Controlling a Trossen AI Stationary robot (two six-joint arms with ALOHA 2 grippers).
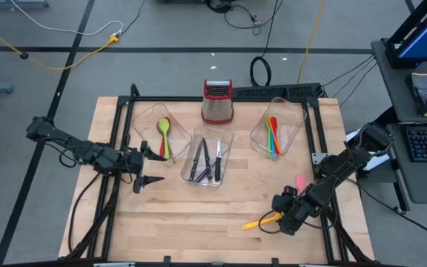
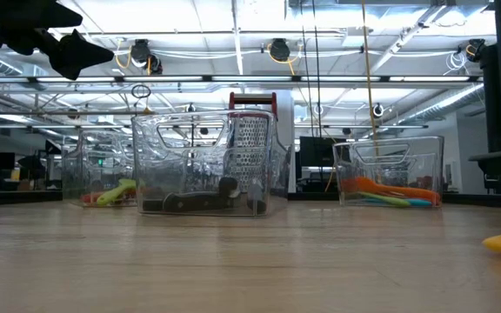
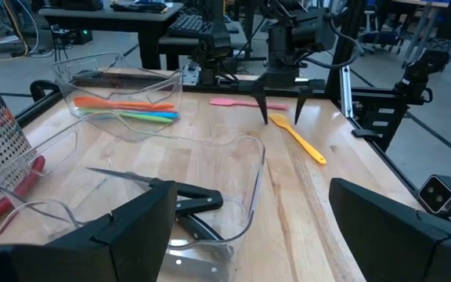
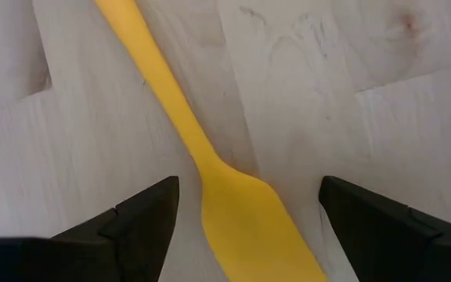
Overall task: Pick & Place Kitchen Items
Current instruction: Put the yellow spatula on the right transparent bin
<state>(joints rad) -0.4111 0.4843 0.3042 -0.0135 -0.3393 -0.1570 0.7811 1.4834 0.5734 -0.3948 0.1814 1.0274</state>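
No readable text, label, brand, number or sign anywhere in these views.
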